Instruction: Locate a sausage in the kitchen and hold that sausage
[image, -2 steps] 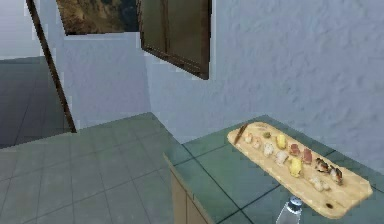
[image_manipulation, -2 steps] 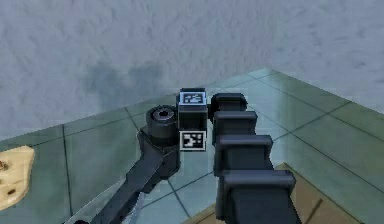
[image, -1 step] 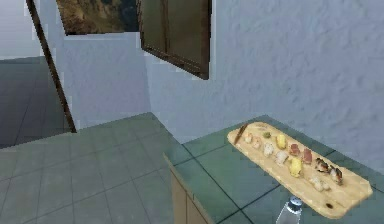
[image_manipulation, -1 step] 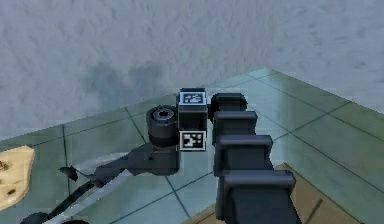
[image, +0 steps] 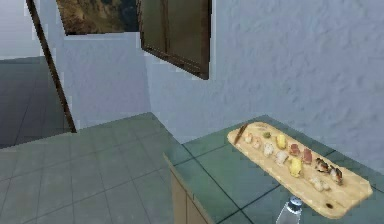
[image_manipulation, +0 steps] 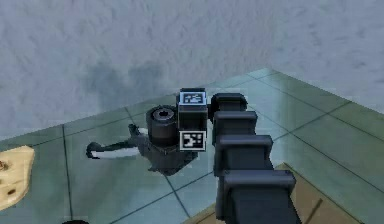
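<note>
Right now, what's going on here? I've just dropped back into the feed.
The robot is parked at a green-tiled kitchen counter. A wooden board on it carries a row of small food pieces; I cannot tell which of them is a sausage. The arm reaches out over the counter. The gripper has only bare tile behind its far end, so it holds nothing. The board's edge lies to its left in the arm side view.
</note>
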